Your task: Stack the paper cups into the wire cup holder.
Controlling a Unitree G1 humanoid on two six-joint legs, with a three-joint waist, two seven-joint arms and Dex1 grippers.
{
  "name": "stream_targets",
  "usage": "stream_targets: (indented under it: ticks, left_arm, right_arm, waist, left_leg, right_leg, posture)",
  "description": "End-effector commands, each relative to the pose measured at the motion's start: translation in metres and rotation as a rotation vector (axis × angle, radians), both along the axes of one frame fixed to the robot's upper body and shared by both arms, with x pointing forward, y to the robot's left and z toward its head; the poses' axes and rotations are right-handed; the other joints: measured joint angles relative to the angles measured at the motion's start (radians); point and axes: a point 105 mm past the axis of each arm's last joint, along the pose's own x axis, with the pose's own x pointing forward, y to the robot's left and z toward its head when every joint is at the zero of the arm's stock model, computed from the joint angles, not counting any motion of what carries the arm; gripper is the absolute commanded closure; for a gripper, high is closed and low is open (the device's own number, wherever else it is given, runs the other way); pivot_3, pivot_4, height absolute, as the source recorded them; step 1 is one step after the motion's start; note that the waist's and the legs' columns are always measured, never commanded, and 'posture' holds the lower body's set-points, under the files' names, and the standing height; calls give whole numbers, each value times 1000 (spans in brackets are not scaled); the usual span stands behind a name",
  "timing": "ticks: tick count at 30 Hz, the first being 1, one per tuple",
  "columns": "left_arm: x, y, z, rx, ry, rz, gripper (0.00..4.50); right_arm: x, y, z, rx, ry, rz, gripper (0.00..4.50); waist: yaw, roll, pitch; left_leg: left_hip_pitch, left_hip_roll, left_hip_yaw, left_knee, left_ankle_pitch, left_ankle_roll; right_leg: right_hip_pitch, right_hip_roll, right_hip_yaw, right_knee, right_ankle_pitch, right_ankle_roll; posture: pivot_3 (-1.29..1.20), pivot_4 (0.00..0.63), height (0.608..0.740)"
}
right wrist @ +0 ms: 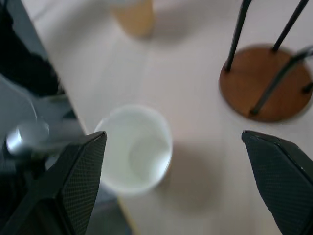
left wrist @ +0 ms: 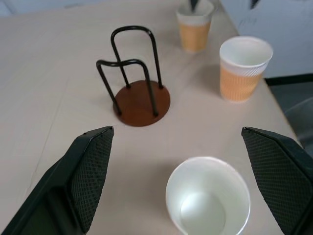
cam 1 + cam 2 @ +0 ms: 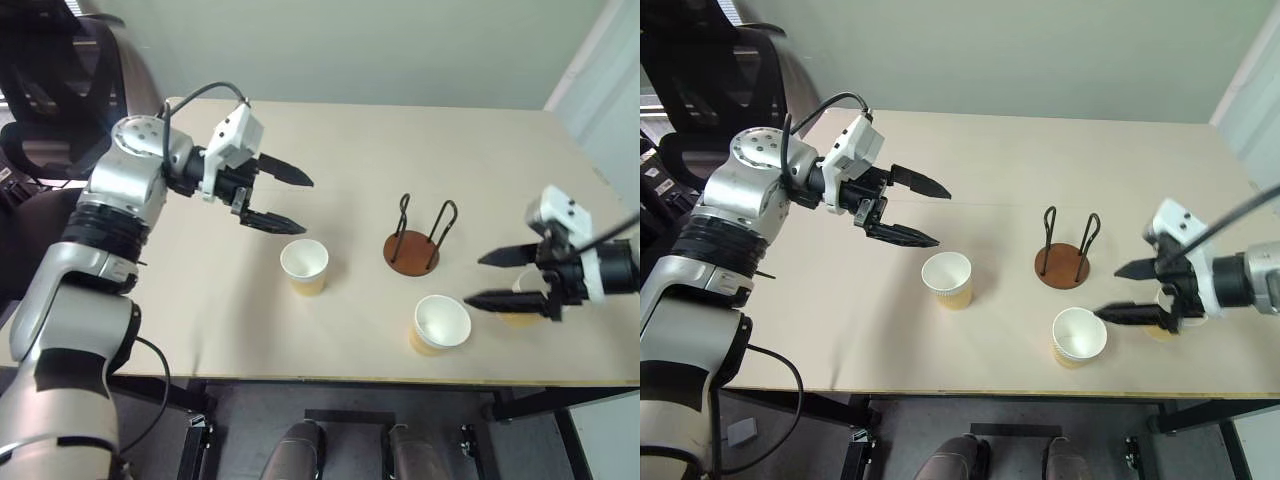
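Observation:
Three paper cups stand upright on the table. One paper cup (image 3: pixel 304 266) sits just below and ahead of my left gripper (image 3: pixel 305 205), which hovers open and empty above the table. A second paper cup (image 3: pixel 440 323) stands near the front edge, beside my right gripper (image 3: pixel 474 280), also open and empty. The third paper cup (image 3: pixel 1165 327) is partly hidden behind the right fingers. The wire cup holder (image 3: pixel 413 248), a brown disc with two black wire loops, stands empty between the two arms. In the left wrist view the nearest cup (image 2: pixel 208 196) lies between my fingers (image 2: pixel 93 166).
The beige table (image 3: pixel 400 140) has bare room at the back and left. Its front edge (image 3: pixel 350 378) runs close to the two nearer cups. A black chair (image 3: pixel 50 80) stands beyond the back left corner.

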Motion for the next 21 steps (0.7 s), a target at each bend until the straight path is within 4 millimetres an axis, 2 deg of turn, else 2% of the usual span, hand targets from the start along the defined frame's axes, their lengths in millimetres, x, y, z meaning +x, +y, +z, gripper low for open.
stream_targets:
  ticks: [1,7,13,21]
  left_arm:
    - [-7,-7,17,-15,-39,-62,0]
    - [-7,-11,16,-20,-36,-74,0]
    - [-6,-10,15,-24,-31,-68,0]
    - [-4,-9,15,-30,-31,-63,0]
  right_arm:
    - [-6,-14,4,-158,-76,59,8]
    - [-5,-40,6,-233,-92,18,8]
    - [-6,-52,13,-218,-102,-16,8]
    - [-5,-61,-11,-386,-105,51,8]
  waist:
    - [-1,0,0]
    - [-3,0,0]
    - [-5,0,0]
    - [-2,0,0]
  left_leg:
    - [0,0,0,0,0,0]
    - [0,0,1,1,-1,1]
    - [1,0,2,2,-1,3]
    - [1,0,2,4,-2,5]
  right_leg:
    - [0,0,0,0,0,0]
    - [1,0,2,0,1,2]
    - [1,0,2,0,3,7]
    - [3,0,1,0,3,8]
  posture:
    - [0,150,740]
    - [0,150,740]
    - [0,150,740]
    - [0,150,740]
